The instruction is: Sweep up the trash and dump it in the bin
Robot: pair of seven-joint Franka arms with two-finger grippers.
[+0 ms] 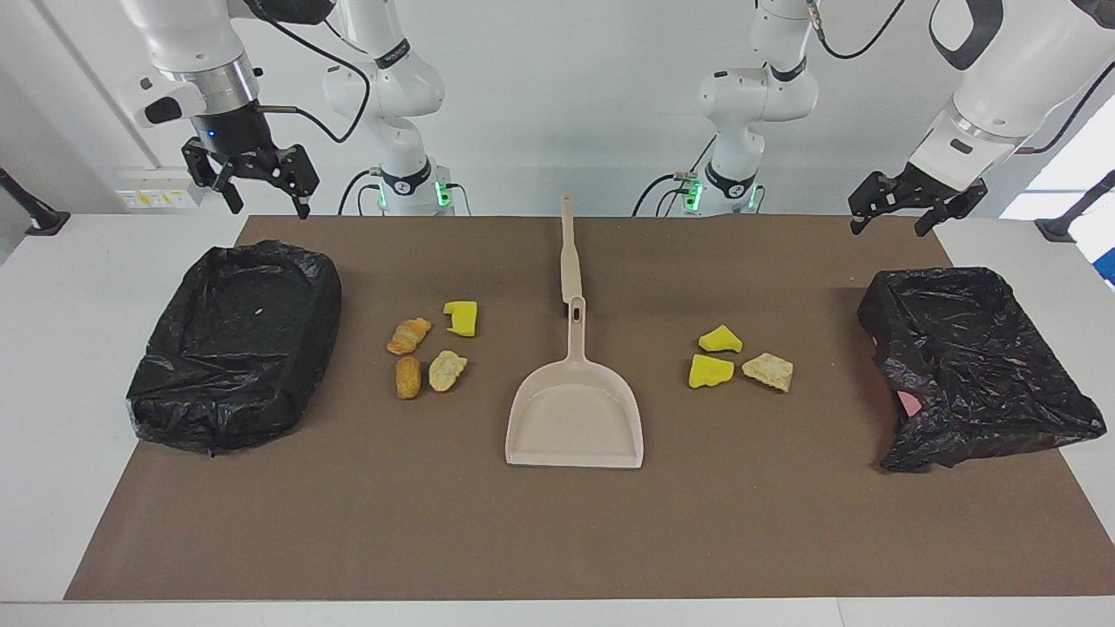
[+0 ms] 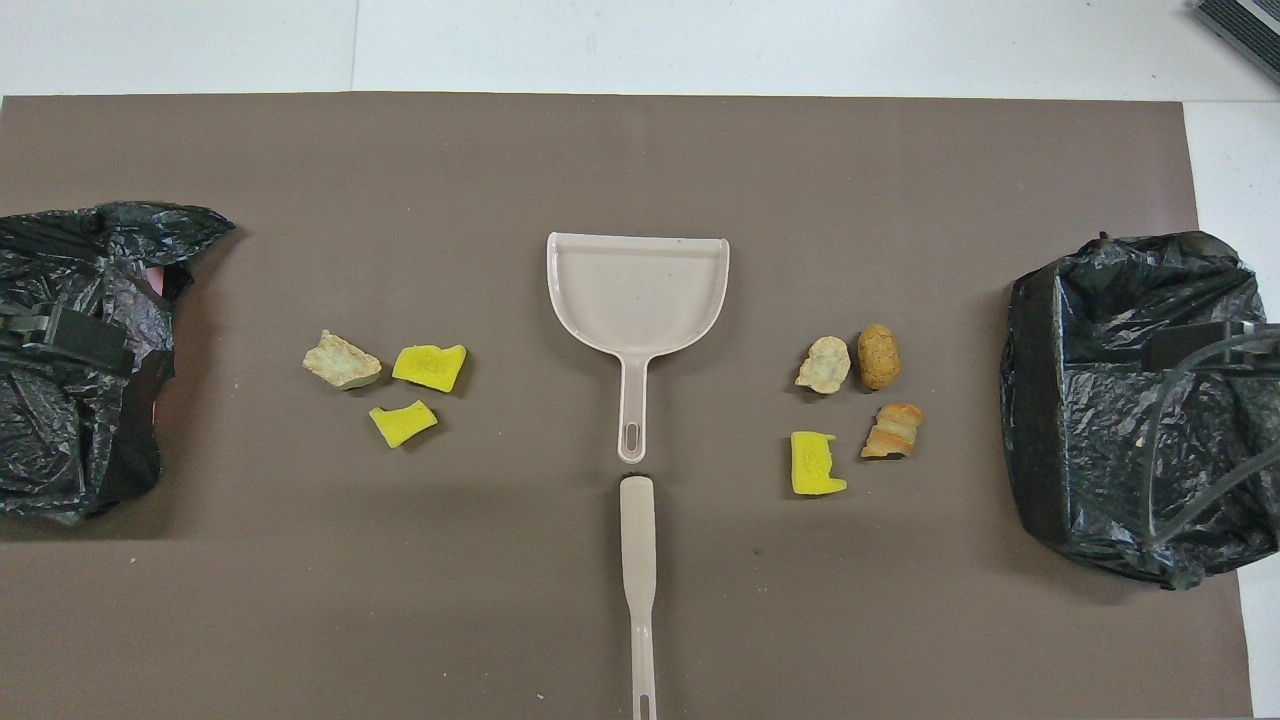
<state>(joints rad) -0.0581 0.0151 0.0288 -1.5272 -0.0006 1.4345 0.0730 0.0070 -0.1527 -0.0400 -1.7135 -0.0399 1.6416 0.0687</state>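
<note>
Brown mat point(image 1: 557, 540) covers the white table. A black-bagged bin point(image 1: 235, 348) sits at each end, the other bin point(image 1: 976, 366) under the left arm's side. Beige dustpan point(image 1: 575, 418) lies centre, brush point(image 1: 571, 252) nearer the robots. Trash in two clusters beside the dustpan: four pieces point(image 1: 431, 348), three pieces point(image 1: 740, 361). Right gripper point(image 1: 261, 187) and left gripper point(image 1: 897, 213) hang open, empty, well apart from the trash.
</note>
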